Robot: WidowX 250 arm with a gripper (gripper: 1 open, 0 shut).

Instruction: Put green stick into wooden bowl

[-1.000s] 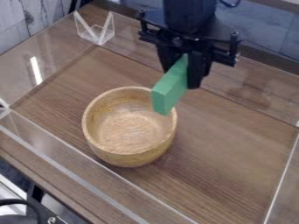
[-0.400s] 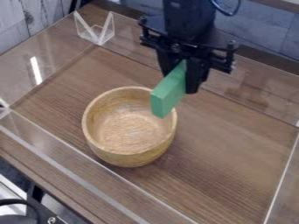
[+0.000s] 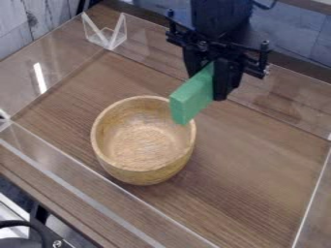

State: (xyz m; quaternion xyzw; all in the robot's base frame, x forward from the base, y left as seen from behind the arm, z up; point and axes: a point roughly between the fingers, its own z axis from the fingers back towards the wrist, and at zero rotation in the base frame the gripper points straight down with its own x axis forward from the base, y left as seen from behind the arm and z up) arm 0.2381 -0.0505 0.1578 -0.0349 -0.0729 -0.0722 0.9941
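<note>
The pincer (image 3: 218,70) is at the upper right of the middle of the frame, at the bottom of the dark arm (image 3: 218,27), which comes in from the top edge. It is pinching the upper end of the stick (image 3: 193,97), a flat, bright green bar. The stick slants, its top end leaning to the right and its lower end pointing down and to the left. In the picture its lower part comes over the right side of the rim of the bowl (image 3: 142,145); whether the two touch, I cannot tell. The bowl, round, light tan and wooden, sits upright on the tabletop (image 3: 253,155) left of the centre of the frame, its deep hollow open to view and its thick wall showing along the bottom. The tabletop is brown with wood grain, and pale lines run along it, one slanting through the lower left and another near the right edge. In the upper left stands a small clear, angular piece (image 3: 106,31), see-through and hard to make out. At the left edge, about midway down, part of another pale thing shows, too cut off to name. Black cables (image 3: 29,228) curl in the lower left corner, and a dark surface lies beyond the tabletop at the upper right.
</note>
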